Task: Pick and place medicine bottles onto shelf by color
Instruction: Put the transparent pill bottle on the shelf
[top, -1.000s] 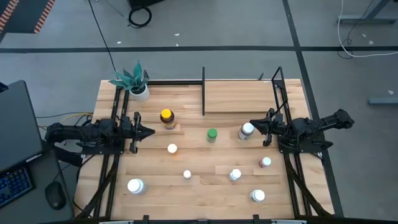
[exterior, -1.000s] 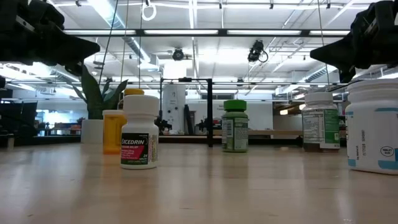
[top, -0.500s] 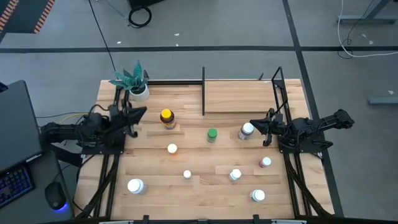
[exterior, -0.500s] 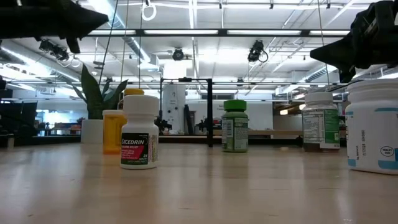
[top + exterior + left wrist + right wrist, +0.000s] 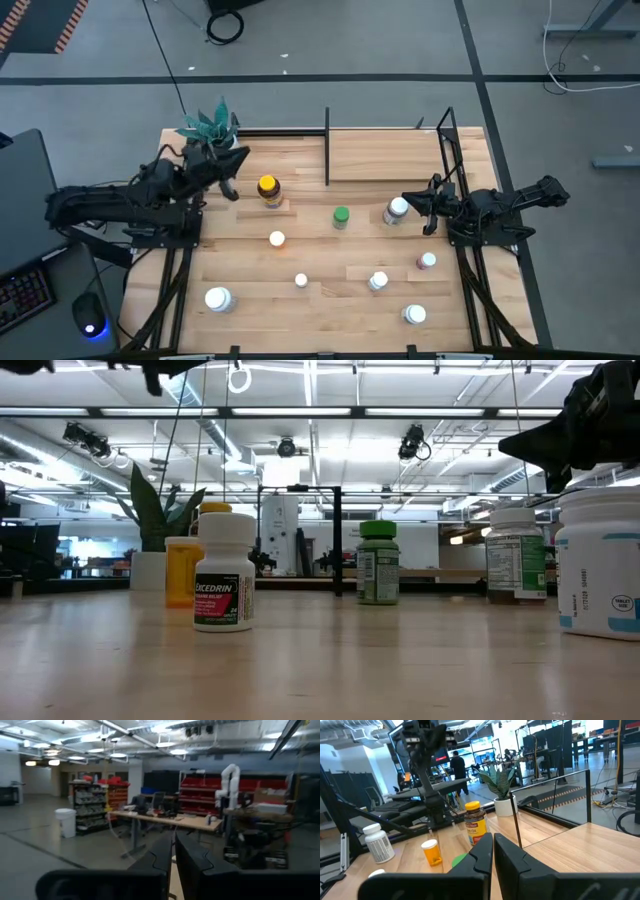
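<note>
Medicine bottles stand scattered on the table: an amber yellow-capped one [image 5: 268, 189], a green-capped one [image 5: 341, 217], a pinkish one [image 5: 427, 261] and several white-capped ones, such as a small one [image 5: 277, 238]. The shelf [image 5: 385, 155] is a light board with black uprights at the table's far side. My left gripper [image 5: 236, 162] is shut and empty, raised near the table's far left corner by the plant; its wrist view shows only shut fingers [image 5: 161, 857] and the room. My right gripper [image 5: 408, 201] is shut and empty, hovering beside a white bottle [image 5: 396, 210].
A potted teal plant [image 5: 212, 130] stands at the far left corner, close to the left gripper. The low view shows an Excedrin bottle [image 5: 224, 572] in front and a large white bottle [image 5: 600, 560] at the right. People stand in the room beyond [image 5: 456, 767].
The left arm has risen and swung from beside the amber bottle toward the plant at the far left corner, leaving the low view's top edge. The right arm has not moved.
</note>
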Action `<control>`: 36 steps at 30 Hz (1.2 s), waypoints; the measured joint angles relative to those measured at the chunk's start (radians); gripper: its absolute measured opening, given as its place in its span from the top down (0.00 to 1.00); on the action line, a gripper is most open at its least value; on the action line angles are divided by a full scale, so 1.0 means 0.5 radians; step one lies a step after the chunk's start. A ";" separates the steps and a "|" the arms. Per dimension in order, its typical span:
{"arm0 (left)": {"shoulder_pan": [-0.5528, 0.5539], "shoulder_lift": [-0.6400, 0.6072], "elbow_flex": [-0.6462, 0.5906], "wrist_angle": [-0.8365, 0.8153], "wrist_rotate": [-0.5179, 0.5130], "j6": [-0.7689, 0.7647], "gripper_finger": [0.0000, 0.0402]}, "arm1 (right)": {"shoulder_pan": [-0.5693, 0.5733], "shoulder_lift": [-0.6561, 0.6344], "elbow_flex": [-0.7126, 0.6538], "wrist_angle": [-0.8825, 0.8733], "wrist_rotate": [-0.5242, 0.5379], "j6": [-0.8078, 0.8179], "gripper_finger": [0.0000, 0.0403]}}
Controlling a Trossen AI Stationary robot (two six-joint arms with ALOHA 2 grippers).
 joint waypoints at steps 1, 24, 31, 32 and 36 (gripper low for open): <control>0.019 0.048 0.048 -0.033 0.000 -0.001 0.93 | 0.000 0.001 0.000 0.000 0.000 0.000 0.94; 0.317 0.394 0.376 -0.273 -0.338 -0.053 0.95 | -0.090 -0.001 0.001 1.327 0.542 0.001 0.94; 0.315 0.393 0.376 -0.368 -0.332 -0.226 0.90 | -0.114 0.043 0.076 1.197 0.608 -0.047 0.92; 0.317 0.393 0.376 -0.376 -0.320 -0.239 0.88 | -0.114 0.076 0.138 1.104 0.602 -0.048 0.90; 0.317 0.392 0.376 -0.425 -0.242 -0.249 0.80 | -0.114 0.295 0.482 0.528 0.629 -0.031 0.79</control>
